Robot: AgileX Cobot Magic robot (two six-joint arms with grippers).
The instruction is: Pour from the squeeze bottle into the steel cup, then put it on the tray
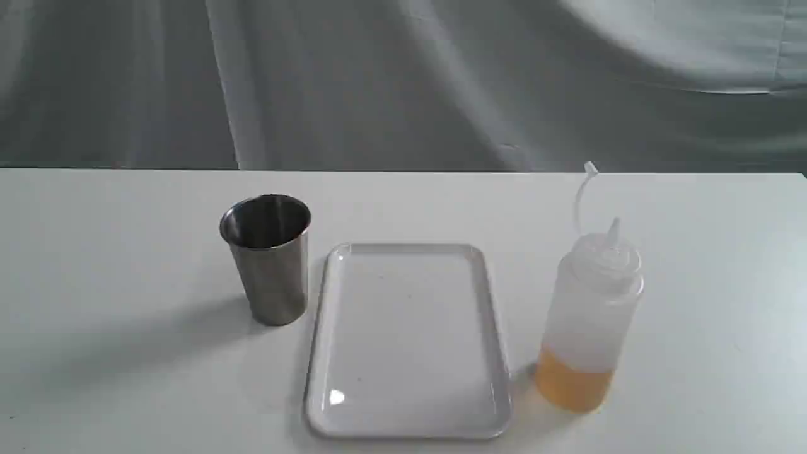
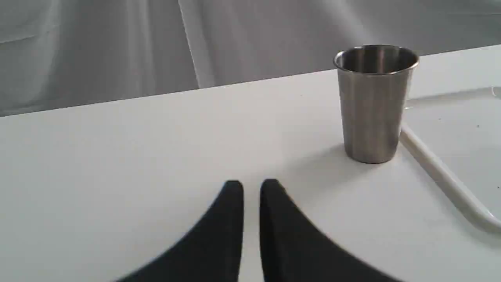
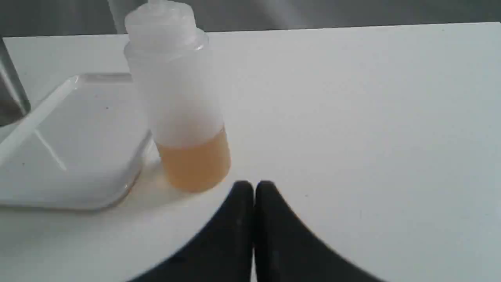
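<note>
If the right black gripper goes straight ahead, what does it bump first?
Probably nothing: the right gripper points just beside the translucent plastic squeeze bottle with amber liquid, along the white table. How closely it passes is unclear.

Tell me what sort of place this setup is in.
Probably a staged test bench for robot trials, not a real kitchen: a plain white table, a grey cloth backdrop hung behind it, and only three props laid out, a steel cup, a tray and a squeeze bottle.

Steel cup [image 1: 268,258] crowds tray [image 1: 316,353] left rim, squeeze bottle [image 1: 589,315] its right rim; outer sides open
</note>
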